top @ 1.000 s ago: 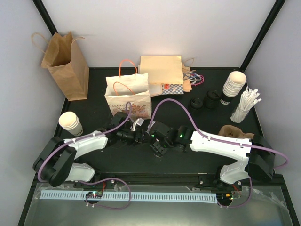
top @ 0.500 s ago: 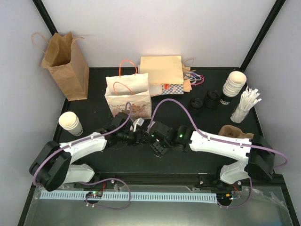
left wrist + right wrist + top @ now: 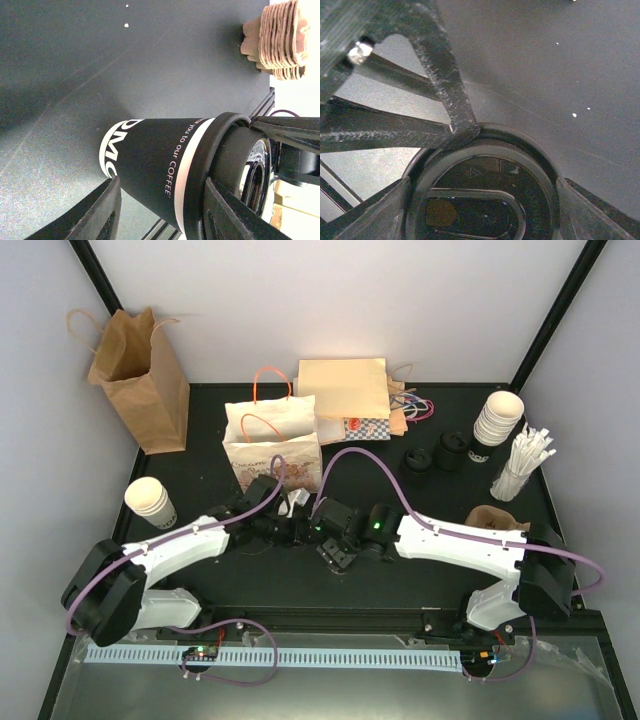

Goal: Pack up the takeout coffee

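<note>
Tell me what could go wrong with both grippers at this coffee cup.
The left gripper grips the cup by its body while the right gripper straddles its lid. If they pull differently, the cup may tip or the lid may pop off. The white bag stands close behind both grippers, so a careless lift might knock it over.

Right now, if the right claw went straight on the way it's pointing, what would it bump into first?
The black lid of the coffee cup. The right claw points straight at it from close by, so it would probably touch that first.
</note>
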`<state>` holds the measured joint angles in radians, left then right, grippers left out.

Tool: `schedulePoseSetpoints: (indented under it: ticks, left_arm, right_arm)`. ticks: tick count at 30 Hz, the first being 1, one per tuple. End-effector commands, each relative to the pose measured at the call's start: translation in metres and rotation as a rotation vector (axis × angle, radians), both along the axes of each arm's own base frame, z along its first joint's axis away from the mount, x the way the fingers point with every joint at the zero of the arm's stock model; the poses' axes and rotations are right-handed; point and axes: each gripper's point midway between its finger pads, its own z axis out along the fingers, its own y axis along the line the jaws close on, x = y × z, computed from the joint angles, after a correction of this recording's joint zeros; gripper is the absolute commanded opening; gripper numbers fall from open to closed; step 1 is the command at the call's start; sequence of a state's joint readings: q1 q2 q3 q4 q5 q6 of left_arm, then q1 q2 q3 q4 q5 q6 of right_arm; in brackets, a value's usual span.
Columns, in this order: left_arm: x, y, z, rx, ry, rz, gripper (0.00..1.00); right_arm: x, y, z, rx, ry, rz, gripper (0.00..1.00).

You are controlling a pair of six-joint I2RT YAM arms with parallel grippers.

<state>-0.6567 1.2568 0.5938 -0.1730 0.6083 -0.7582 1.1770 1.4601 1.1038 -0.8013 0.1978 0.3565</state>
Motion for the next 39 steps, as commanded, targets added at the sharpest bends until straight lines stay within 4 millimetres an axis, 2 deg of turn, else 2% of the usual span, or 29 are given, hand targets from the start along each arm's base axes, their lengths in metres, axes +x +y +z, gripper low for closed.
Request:
schedulePoseSetpoints:
  ticks: [1, 4, 15, 17, 27, 32, 39]
  left_arm:
    - [0.001, 0.008, -0.020, 0.122, 0.007, 0.025, 0.46]
    - [0.001, 0.006, -0.018, 0.120, 0.003, 0.018, 0.46]
    - [0.005, -0.006, 0.004, 0.077, -0.027, 0.003, 0.47]
    - [0.006, -0.009, 0.017, 0.041, -0.051, 0.004, 0.47]
    - [0.011, -0.017, 0.054, -0.052, -0.106, 0.014, 0.53]
    - [0.016, -0.014, 0.070, -0.050, -0.146, 0.036, 0.56]
    - [0.022, 0.003, 0.083, -0.004, -0.195, 0.074, 0.58]
  right_arm:
    - [-0.025, 0.000, -0.018, -0.060, 0.088, 0.063, 0.79]
    - [-0.023, 0.001, -0.011, -0.049, 0.078, 0.059, 0.84]
    - [-0.018, -0.002, -0.003, -0.063, 0.068, 0.028, 0.87]
    - [-0.018, -0.004, -0.001, -0.062, 0.064, 0.018, 0.89]
    - [-0.011, -0.005, 0.026, -0.014, 0.023, -0.017, 0.92]
    - [-0.007, -0.006, 0.040, 0.019, -0.008, -0.047, 1.00]
    - [0.002, -0.021, 0.053, 0.027, -0.063, -0.134, 1.00]
